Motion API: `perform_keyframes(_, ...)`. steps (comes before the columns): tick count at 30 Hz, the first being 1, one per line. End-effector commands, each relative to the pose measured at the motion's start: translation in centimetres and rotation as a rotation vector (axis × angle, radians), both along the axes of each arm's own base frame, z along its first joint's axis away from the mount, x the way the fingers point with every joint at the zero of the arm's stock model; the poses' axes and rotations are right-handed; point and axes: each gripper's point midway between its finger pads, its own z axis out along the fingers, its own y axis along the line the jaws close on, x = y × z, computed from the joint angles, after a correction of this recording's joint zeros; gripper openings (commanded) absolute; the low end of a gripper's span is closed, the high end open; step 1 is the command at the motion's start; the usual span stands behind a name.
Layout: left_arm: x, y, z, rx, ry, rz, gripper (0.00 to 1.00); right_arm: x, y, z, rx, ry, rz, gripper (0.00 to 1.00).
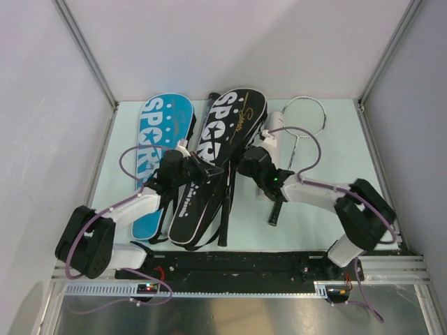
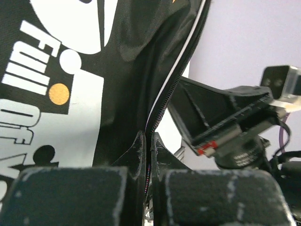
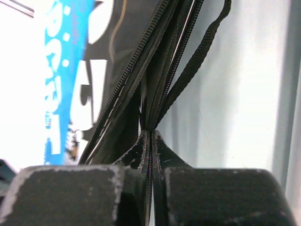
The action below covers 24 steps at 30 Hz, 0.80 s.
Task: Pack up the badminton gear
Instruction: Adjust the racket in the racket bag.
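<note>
**Q:** What is on the table, by count?

**A:** You have two racket covers. One blue cover lies at the left. One black cover lies just beside it on its right. You have one silver racket to the right of the black cover, with its head toward the far wall. One white tube lies against that head's left side. One dark handle protrudes at the far end between the two covers.

**Q:** What do the covers hold?

**A:** You cannot tell, because both interiors are hidden. The zipper edge of the black cover is lifted off the table between the two arms.

**Q:** How do the pincers stand?

**A:** The left gripper is clamped on the black cover's zipper edge, with its fingers pressed together on the seam. The right gripper is clamped on a zipper edge of the same cover, and a black strap runs up from the pinch.
</note>
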Motion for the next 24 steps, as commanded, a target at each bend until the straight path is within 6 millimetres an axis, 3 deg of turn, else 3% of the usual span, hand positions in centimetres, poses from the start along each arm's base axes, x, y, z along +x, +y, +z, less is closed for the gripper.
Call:
perform_keyframes(1,1.5,0.3,5.6,-0.033,-0.15,0.03,0.0,-1.4,-1.1,6.0,-0.016,-0.118,0.053,0.0)
perform_keyframes(6,1.0,1.6,5.6,0.035,-0.178,0.04,0.0,-2.5,-2.5,11.8,0.06,-0.199,0.051,0.0)
perform_keyframes(8,0.7,2.0,5.3,0.058,-0.183,0.038,0.0,-2.6,-3.1,13.2,0.053,-0.221,0.041,0.0)
perform_keyframes(10,0.2,2.1,4.7,0.068,-0.175,0.026,0.0,-2.6,-3.3,13.3,0.029,-0.228,0.036,0.0)
perform_keyframes(16,-1.5,2.4,3.4,0.071,-0.156,-0.007,0.0,-2.3,-3.0,9.7,-0.067,-0.169,0.05,0.0)
perform_keyframes(21,-1.9,3.4,3.2,0.163,-0.18,-0.017,0.0,-1.6,-3.7,9.4,-0.087,-0.171,0.034,0.0)
perform_keyframes(24,-1.9,4.7,3.0,0.296,-0.17,-0.031,0.0,-1.2,-4.8,10.2,-0.078,-0.18,0.009,0.0)
